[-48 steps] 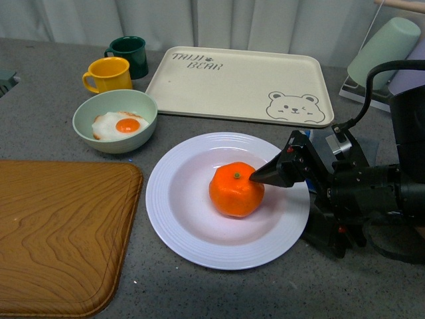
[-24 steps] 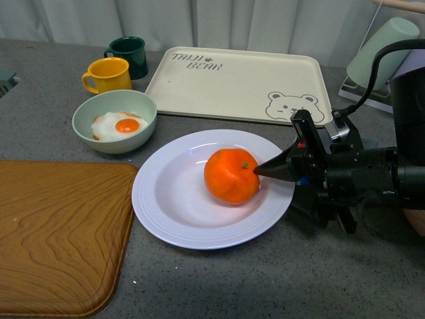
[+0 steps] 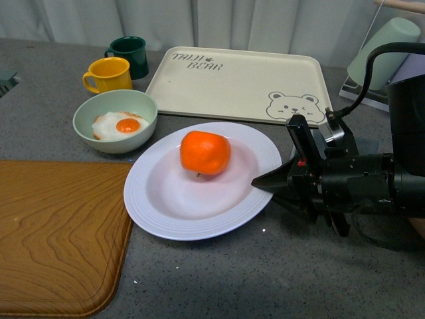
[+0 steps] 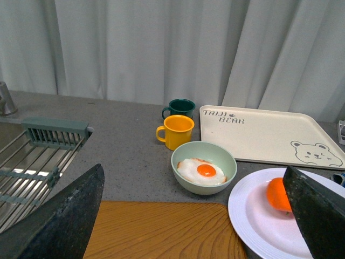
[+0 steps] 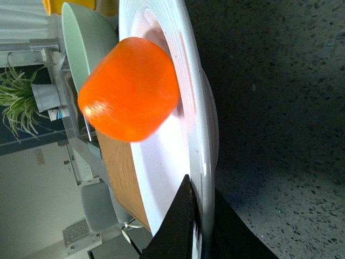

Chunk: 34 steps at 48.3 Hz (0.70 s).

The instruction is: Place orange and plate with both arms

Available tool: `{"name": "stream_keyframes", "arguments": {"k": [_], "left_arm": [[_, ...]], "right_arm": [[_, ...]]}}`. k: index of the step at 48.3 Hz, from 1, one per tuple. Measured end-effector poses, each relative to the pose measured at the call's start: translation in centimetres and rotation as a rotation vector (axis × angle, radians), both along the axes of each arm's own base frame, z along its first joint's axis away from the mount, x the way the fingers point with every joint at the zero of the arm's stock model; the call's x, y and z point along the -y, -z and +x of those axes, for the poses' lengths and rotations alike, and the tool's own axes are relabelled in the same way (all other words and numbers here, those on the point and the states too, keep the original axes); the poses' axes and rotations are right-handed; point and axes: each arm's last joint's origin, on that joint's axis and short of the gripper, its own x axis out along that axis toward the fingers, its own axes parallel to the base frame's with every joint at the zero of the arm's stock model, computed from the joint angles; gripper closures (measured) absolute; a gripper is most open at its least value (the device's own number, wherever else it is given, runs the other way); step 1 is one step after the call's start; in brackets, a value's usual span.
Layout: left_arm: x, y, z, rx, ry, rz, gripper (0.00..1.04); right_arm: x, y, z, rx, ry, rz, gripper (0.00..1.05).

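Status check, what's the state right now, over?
Left gripper open, empty. Right gripper shut on plate rim. Orange sits on plate. Wooden board and green bowl close beside plate.

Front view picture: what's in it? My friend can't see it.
An orange sits in a white plate, with the right gripper pinching the plate's rim. Nearby are a green bowl holding a fried egg, a yellow mug, a green mug, a bear tray and a wooden board.

"TAIJI BEAR" lettering on the beige bear-print tray [image 3: 239, 83], far left corner
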Motion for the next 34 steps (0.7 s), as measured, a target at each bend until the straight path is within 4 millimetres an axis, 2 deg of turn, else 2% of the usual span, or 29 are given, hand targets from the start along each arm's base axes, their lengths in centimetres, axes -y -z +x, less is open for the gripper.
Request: {"name": "stream_keyframes", "arguments": {"k": [7,13,21,29,34], "left_arm": [[0.0,0.0,0.0,0.0,0.0,0.0,0.07],[0.0,0.0,0.0,0.0,0.0,0.0,0.07],[0.0,0.0,0.0,0.0,0.0,0.0,0.07],[0.0,0.0,0.0,0.0,0.0,0.0,0.07],[0.0,0.0,0.0,0.0,0.0,0.0,0.07]], "right_arm": [[1.0,-0.6,-0.6,0.088,0.029,0.044,1.03],[2.2,-2.0,0.2,0.193,0.064,0.1,1.04],[2.8,-3.4,1.1,0.273,0.065,0.157,1.04],[2.9,-4.6,3.6,0.316,0.081,0.178,1.04],[2.8,-4.7,6.0,0.312,0.09,0.174,1.04]]}}
